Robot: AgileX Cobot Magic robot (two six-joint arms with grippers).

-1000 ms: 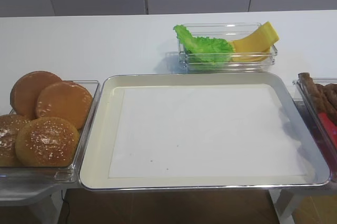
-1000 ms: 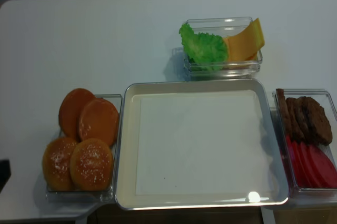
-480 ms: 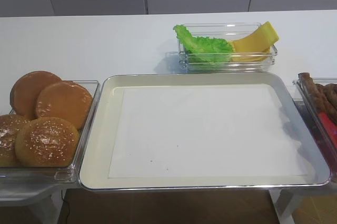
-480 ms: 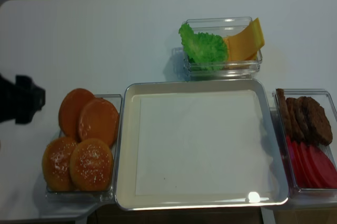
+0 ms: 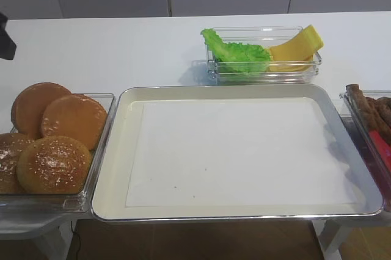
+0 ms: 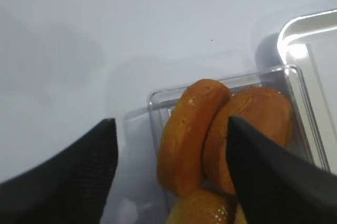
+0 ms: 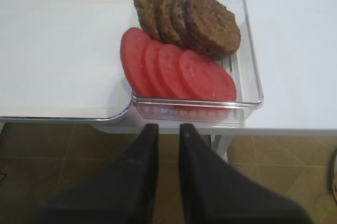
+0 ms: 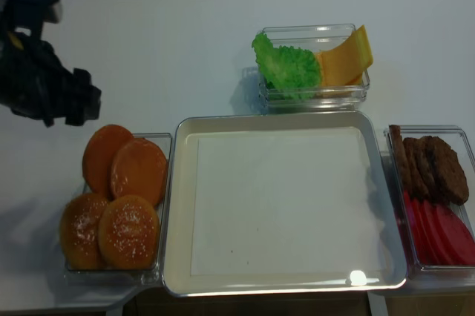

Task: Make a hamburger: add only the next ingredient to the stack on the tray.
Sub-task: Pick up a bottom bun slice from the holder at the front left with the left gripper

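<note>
In the first exterior high view, the tray [image 5: 113,150] lay on the table [image 5: 110,52], its long axis running left to right, holding only its white paper sheet [image 5: 238,150]. Two smooth flat bun halves [image 5: 74,119] leaned on edge in a clear container [image 5: 98,168] just left of the tray, behind two sesame buns [image 5: 54,163].

In the right wrist view, the right gripper [image 7: 165,134] hung below the table edge, its fingers [image 7: 145,150] narrowly parted and holding nothing, near the tomato slices [image 7: 179,71] and patties [image 7: 189,19].

In the left wrist view, the left gripper [image 6: 171,145] stood with its fingers [image 6: 263,171] wide apart above the bun halves, touching nothing.

In the second exterior view, the left gripper hovered beyond the bun container.
</note>
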